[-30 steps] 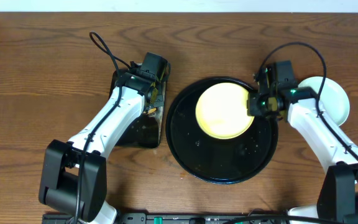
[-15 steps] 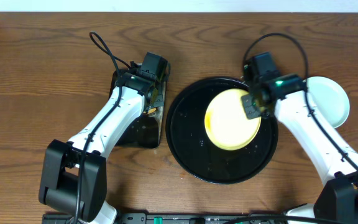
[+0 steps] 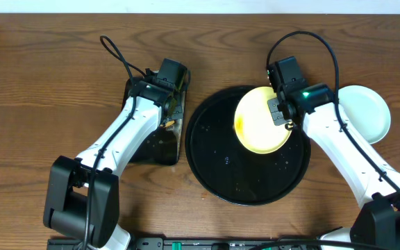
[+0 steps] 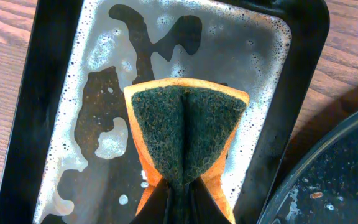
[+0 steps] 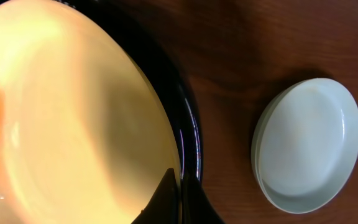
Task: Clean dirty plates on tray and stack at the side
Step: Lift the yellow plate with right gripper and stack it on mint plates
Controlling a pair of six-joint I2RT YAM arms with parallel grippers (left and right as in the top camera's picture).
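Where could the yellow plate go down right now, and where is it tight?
Free: the round tray floor left of and below the yellow plate; the tabletop along the far edge; the top of the mint plate stack. Crowded: the strip between round tray and sponge tray, and around the right gripper.

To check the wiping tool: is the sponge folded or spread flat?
Folded. The left gripper pinches the sponge, and a crease runs down the middle of its green face.
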